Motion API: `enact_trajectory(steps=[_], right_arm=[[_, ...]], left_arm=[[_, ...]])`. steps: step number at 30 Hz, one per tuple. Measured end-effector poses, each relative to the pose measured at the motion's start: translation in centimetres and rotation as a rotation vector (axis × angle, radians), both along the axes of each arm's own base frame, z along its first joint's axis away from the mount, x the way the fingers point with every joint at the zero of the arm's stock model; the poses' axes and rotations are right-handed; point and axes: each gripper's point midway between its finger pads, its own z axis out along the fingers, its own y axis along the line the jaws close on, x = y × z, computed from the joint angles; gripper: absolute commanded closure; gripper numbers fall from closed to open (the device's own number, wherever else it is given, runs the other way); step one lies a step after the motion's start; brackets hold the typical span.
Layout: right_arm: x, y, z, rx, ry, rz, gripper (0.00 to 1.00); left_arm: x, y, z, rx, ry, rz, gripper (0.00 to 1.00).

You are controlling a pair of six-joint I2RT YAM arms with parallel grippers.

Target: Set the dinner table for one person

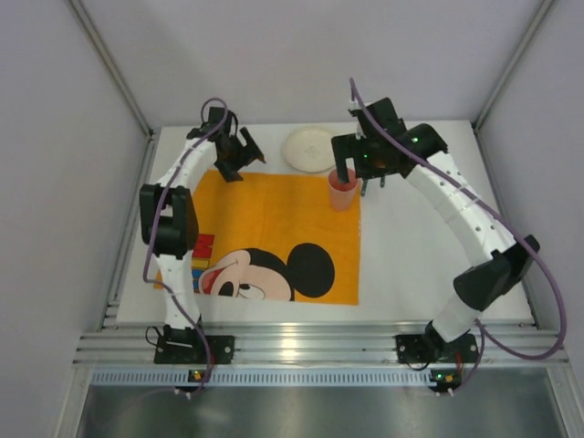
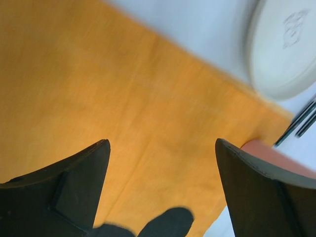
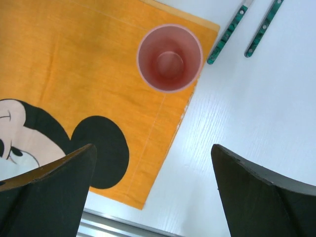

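Bright even light, soft shadows; left wrist view blurry w/ motion

White ribbed arms (image 1: 453, 212) with black joints (image 1: 167, 219) (purple cables (image 1: 563, 315) looped alongside).

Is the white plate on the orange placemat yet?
No, the plate sits on the bare table beyond the far edge of the placemat.

Overhead and close wrist views share dinner table (image 1: 411, 265).
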Motion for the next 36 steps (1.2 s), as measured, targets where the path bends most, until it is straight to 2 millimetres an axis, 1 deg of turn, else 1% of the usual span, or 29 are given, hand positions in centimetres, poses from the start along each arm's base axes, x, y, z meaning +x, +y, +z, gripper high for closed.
enact_trajectory(steps=[1,2,3,5,6,8,11,15,17,19,20,22,23,24,26,27,28,29,30,31,33,36], right_arm=[[-0.4,-0.7,0.6,0.023,-0.011,-0.007,0.00],[-0.6,-1.5,0.9,0.044,-0.009,-0.018,0.00],[-0.6,-2.5,0.8,0.067,0.000,-0.034,0.00],[0.2,-4.4,-0.1,0.101,0.033,-0.085,0.00],[0.6,-5.4,-1.1,0.121,0.063,-0.115,0.00],[1.1,-7.2,-3.3,0.135,0.130,-0.172,0.00],[1.1,-8.9,-5.5,0.137,0.191,-0.225,0.00],[0.5,-10.2,-7.1,0.140,0.231,-0.271,0.00],[0.0,-11.4,-7.8,0.138,0.256,-0.317,0.00],[-0.2,-12.8,-8.2,0.140,0.267,-0.376,0.00],[-0.3,-13.5,-8.3,0.140,0.269,-0.404,0.00],[-0.5,-14.6,-8.3,0.129,0.276,-0.453,0.01],[-0.6,-15.0,-8.4,0.121,0.280,-0.472,0.01],[-0.8,-15.3,-8.5,0.112,0.287,-0.486,0.01],[-1.4,-15.7,-8.6,0.090,0.302,-0.509,0.01],[-1.6,-15.9,-8.5,0.081,0.311,-0.521,0.01],[-1.6,-16.0,-8.4,0.078,0.311,-0.527,0.01],[-1.6,-16.0,-8.3,0.077,0.311,-0.535,0.02],[-1.6,-16.0,-8.2,0.077,0.309,-0.538,0.02],[-1.6,-16.0,-8.2,0.079,0.310,-0.543,0.02],[-1.6,-16.0,-8.2,0.079,0.310,-0.544,0.01],[-1.2,-15.9,-8.4,0.086,0.298,-0.535,0.00]], left_arm=[[1.9,-0.7,0.2,-0.010,-0.017,-0.006,0.08],[4.9,-1.8,0.4,-0.026,-0.057,-0.017,0.08],[7.3,-2.7,0.4,-0.041,-0.092,-0.027,0.08],[11.2,-4.9,0.5,-0.083,-0.164,-0.043,0.08],[12.7,-5.8,0.4,-0.106,-0.197,-0.048,0.08],[14.0,-7.1,-0.7,-0.142,-0.220,-0.047,0.08],[14.7,-8.4,-2.7,-0.185,-0.213,-0.042,0.08],[16.3,-9.5,-4.8,-0.248,-0.234,-0.042,0.10],[17.5,-10.0,-4.5,-0.277,-0.279,-0.053,0.14],[18.1,-10.6,-4.6,-0.313,-0.306,-0.071,0.19],[18.2,-10.8,-4.6,-0.323,-0.315,-0.079,0.26],[18.3,-11.3,-4.9,-0.343,-0.327,-0.104,0.30],[18.3,-11.7,-5.0,-0.355,-0.336,-0.124,0.37],[18.2,-12.0,-5.1,-0.362,-0.342,-0.141,0.40],[18.0,-12.4,-5.5,-0.374,-0.341,-0.172,0.48],[17.8,-12.7,-5.7,-0.384,-0.341,-0.190,0.63],[17.7,-12.8,-5.8,-0.392,-0.337,-0.197,0.72],[17.5,-12.8,-6.3,-0.391,-0.326,-0.207,0.84],[17.3,-12.9,-6.9,-0.394,-0.316,-0.210,1.00],[17.2,-13.1,-7.1,-0.410,-0.312,-0.215,1.00],[17.4,-13.2,-6.8,-0.423,-0.316,-0.210,1.00],[17.7,-13.0,-6.9,-0.429,-0.318,-0.185,1.00]])
